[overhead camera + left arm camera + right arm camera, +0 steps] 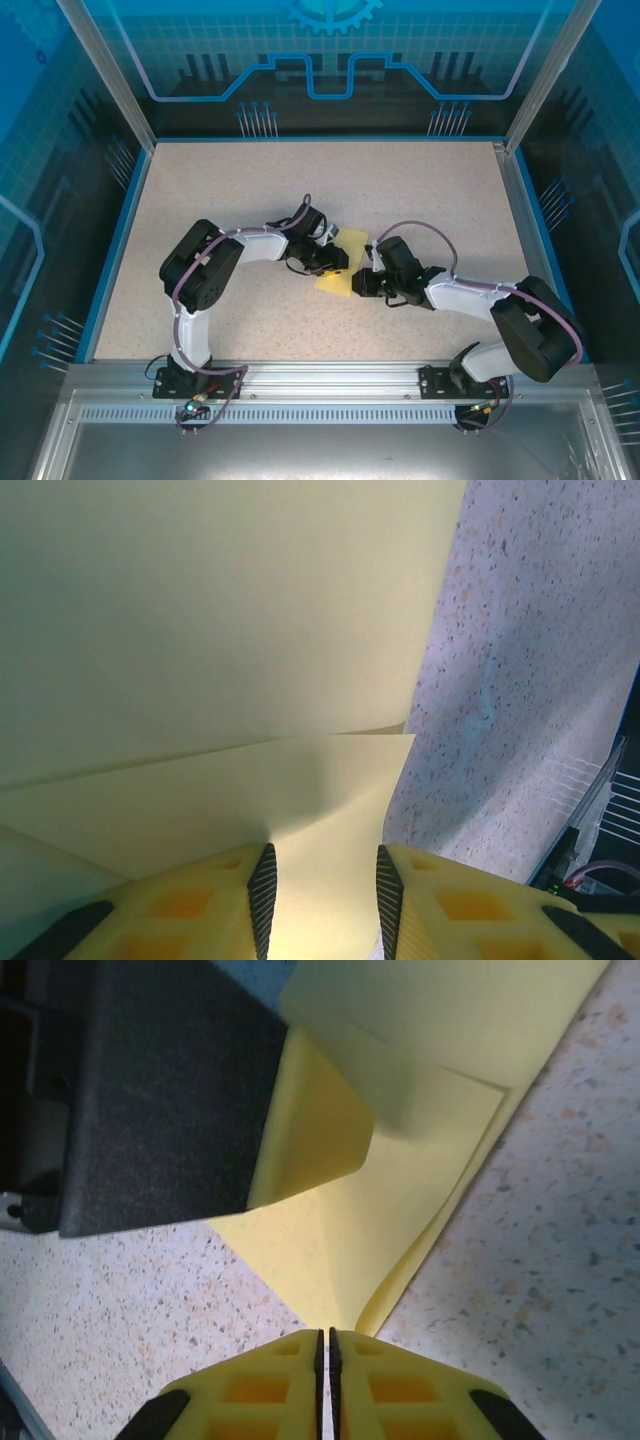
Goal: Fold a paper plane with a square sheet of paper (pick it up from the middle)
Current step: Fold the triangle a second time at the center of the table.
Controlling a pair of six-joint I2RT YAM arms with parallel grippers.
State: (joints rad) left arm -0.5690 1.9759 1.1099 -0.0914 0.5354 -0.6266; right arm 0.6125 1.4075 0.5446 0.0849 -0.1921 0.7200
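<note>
Material: the square sheet of paper point(335, 284) is thin, plain yellow and partly folded, with layers overlapping. It lies near the middle of the table point(200, 180), between the two tools.

Handling, as a judgement: it should be very light and limp, easy to crease, and likely to slide on the smooth top. It will crumple or tear if pulled from two sides. Best taken at a folded edge or corner, where doubled layers give stiffness. One flap curls upward in the right wrist view point(420, 1190).

Left tool point(338, 260): its jaws stand apart. The left wrist view shows the paper point(220, 630) running under and between the pads point(262, 900). Whether the pads touch it cannot be told. Left tool point(322, 870) recorded as part open.

Right tool point(362, 283): its jaws are closed to a hairline. A pointed folded corner of the paper runs into the slit, and the right tool point(325, 1338) is recorded as opening. A black housing point(160, 1100) of the other arm sits on the paper just beyond.

Surface: flat, speckled beige, apparently hard and low in grip.

Room: the tools nearly meet over the paper, so working space there is tight. Free table lies on all sides. Blue panels and metal posts enclose the table.
</note>
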